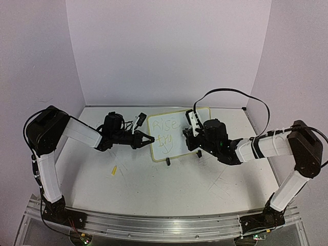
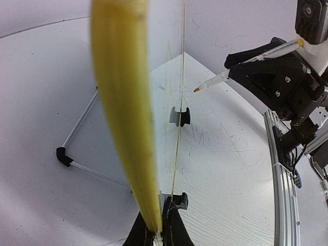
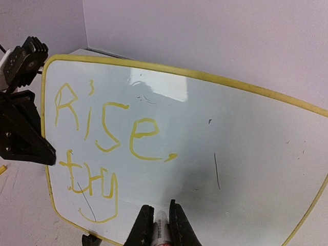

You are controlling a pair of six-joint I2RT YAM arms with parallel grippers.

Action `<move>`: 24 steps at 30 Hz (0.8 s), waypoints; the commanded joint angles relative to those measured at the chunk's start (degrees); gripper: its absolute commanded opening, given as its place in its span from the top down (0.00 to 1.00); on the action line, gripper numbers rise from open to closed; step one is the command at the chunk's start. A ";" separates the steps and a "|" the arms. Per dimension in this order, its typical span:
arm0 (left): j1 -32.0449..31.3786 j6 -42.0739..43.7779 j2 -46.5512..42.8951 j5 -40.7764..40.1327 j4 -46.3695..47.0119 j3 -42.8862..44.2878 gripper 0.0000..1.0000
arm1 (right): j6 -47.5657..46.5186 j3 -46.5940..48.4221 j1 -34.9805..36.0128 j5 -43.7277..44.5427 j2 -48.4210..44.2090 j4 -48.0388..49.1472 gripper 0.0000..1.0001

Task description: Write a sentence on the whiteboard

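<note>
The left gripper, jaws pinched tight on the whiteboard rim, steadied it; the right gripper, jaws clamped around a marker, could tip the board or twist the pen by pressing too hard.

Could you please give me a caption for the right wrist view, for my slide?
The right pincer holds a marker in front of the whiteboard, where yellow words read "Rise, try".

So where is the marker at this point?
The wrist views show the marker clamped in the right hand, its orange tip close to the front face of the whiteboard, which stands mid-table with the left hand pinching its left edge.
</note>
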 commanded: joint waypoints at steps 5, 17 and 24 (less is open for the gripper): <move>0.93 5.32 0.28 -9.29 -6.19 0.39 1.00 | -0.25 2.70 -0.27 2.72 2.18 3.76 1.00; 0.93 5.26 0.70 -8.97 -6.28 0.77 1.00 | -0.02 2.92 -0.21 4.66 3.40 4.36 1.00; 0.95 5.43 0.50 -8.98 -6.39 0.60 1.00 | -0.69 4.46 -0.21 5.36 4.82 4.89 1.00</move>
